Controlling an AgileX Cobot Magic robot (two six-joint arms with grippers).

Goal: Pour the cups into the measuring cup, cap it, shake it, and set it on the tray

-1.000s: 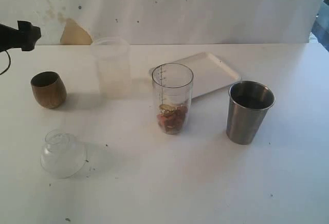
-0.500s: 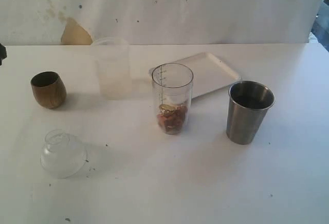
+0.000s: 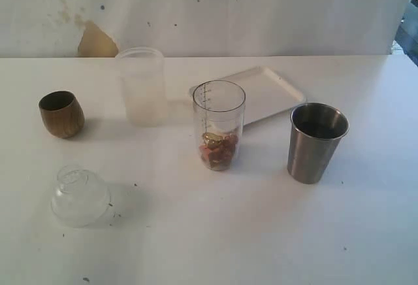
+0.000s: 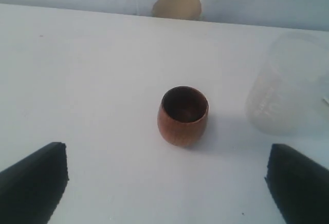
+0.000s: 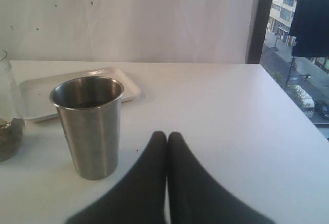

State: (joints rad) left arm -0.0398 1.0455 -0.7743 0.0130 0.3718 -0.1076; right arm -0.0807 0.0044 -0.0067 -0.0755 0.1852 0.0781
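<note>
The brown wooden cup (image 3: 61, 113) stands upright at the table's left, also in the left wrist view (image 4: 183, 115). My left gripper (image 4: 167, 168) is open, its fingers spread wide, short of that cup and apart from it. The clear measuring cup (image 3: 219, 124) with dark marks stands mid-table with reddish-brown bits at its bottom; its edge shows as measuring cup (image 5: 7, 116). The steel tumbler (image 3: 317, 142) stands to its right, tumbler (image 5: 90, 126). My right gripper (image 5: 167, 135) is shut and empty beside the tumbler. The white tray (image 3: 261, 92) lies behind, tray (image 5: 41, 93). Neither gripper shows in the exterior view.
A wider frosted cup (image 3: 142, 86) stands behind and left of the measuring cup, also frosted cup (image 4: 288, 88). A clear domed lid (image 3: 80, 195) lies at the front left. A white wall with a tan patch (image 3: 95, 41) backs the table. A window (image 5: 295, 44) is at the far right.
The dark left arm, seen at the exterior view's left edge a second ago, has drawn back out of that view. The objects on the table have not moved.
</note>
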